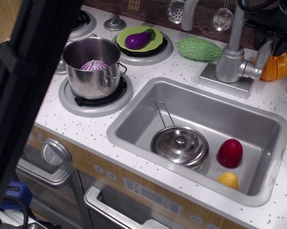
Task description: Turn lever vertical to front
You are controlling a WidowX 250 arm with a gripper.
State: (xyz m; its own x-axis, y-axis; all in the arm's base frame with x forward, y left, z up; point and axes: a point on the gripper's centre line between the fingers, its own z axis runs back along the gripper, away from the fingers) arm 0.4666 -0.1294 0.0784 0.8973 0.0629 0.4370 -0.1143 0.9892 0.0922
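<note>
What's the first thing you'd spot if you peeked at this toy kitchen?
Probably the purple eggplant on its green plate at the back of the stove, and the shiny pot in front holding a striped purple onion. Next, the red toy in the sink, beside the pan lid.

White speckled worktop (148, 81) against a dark wood-plank wall (153, 9), tan oven front (133, 186) below.

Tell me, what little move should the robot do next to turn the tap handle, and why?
Probably close the jaws on the lever and start tipping it forward. The lever stands upright beside the faucet column, and the gripper sits right at its top, so it looks lined up. Whether it grips already, I cannot tell.
</note>
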